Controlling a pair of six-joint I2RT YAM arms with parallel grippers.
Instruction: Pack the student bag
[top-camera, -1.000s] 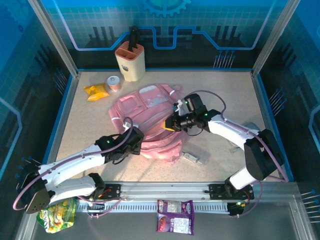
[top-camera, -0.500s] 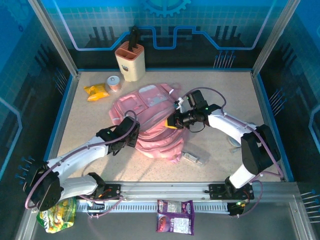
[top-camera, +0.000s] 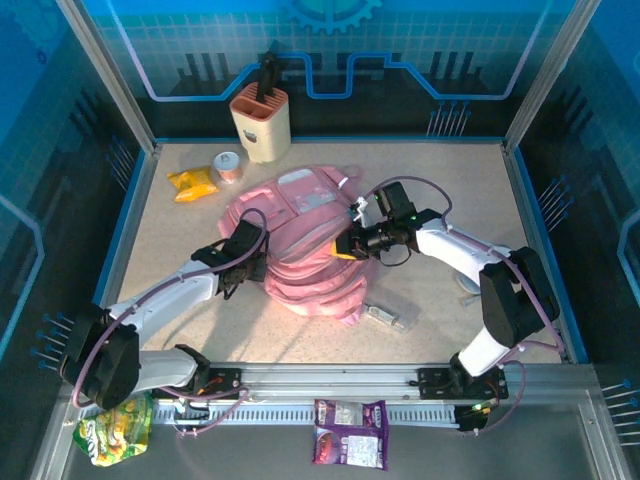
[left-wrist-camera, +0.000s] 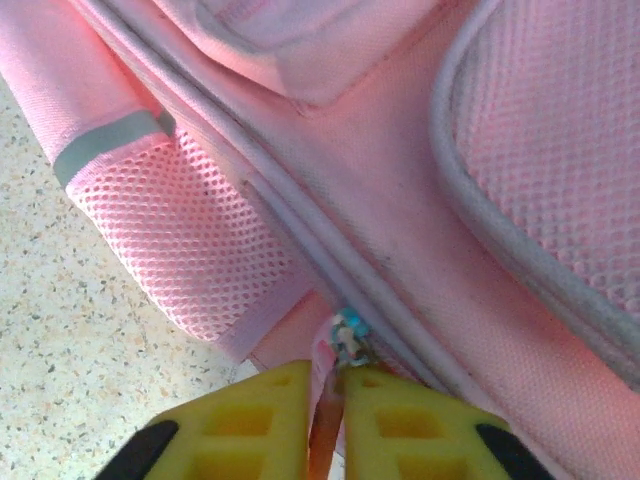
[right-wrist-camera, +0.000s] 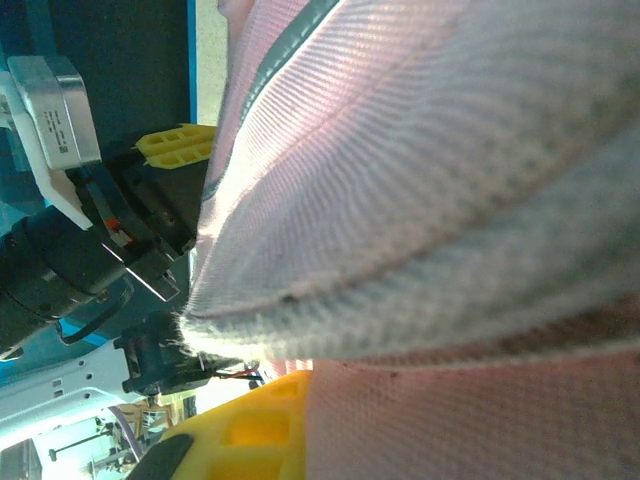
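The student bag (top-camera: 300, 225), pink with pale grey trim, lies front pockets up in the middle of the table. My left gripper (top-camera: 260, 262) is at its left side. In the left wrist view its yellow fingers (left-wrist-camera: 275, 420) stand almost together on a pink zip pull strap, just below the zip slider (left-wrist-camera: 348, 337) on the bag's seam. My right gripper (top-camera: 343, 247) is at the bag's right edge. In the right wrist view one yellow finger (right-wrist-camera: 250, 430) shows, with pink bag fabric (right-wrist-camera: 450, 150) lying against its inner face and hiding the other finger.
A beige knife holder (top-camera: 261, 122) stands at the back. A yellow snack pack (top-camera: 192, 182) and a small roll (top-camera: 229, 166) lie at the back left. A clear case (top-camera: 390, 316) lies in front of the bag. A purple packet (top-camera: 350, 445) and a green packet (top-camera: 115, 430) lie by the front rail.
My left gripper has moved back along the bag's left side, drawing the zip pull with it. The right gripper has barely moved at the bag's right edge.
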